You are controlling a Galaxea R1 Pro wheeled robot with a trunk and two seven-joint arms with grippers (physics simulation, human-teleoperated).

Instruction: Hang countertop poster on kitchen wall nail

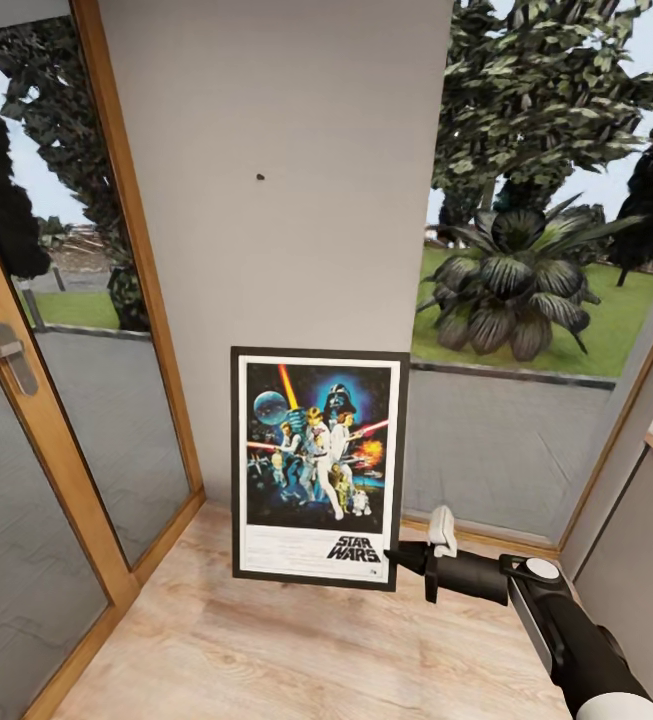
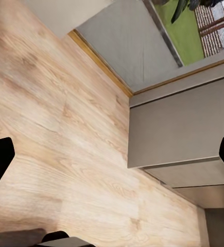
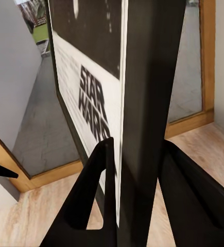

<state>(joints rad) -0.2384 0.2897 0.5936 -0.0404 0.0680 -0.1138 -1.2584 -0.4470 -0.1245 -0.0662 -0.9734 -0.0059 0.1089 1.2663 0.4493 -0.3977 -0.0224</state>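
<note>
Head view: the poster [image 1: 318, 466], centre frame, is clamped at its lower right corner by the right gripper [image 1: 398, 558]; bare wall [image 1: 276, 100] and the nail [image 1: 260, 177] lie above; left gripper [image 2: 112, 154] spread wide

One poster [image 1: 318, 466] is showing, one nail [image 1: 260, 177] is sticking out of the grey wall [image 1: 296, 120], one door handle [image 1: 8, 353] is showing, and two claws are showing: right [image 1: 398, 556], left [image 2: 112, 154]
</note>
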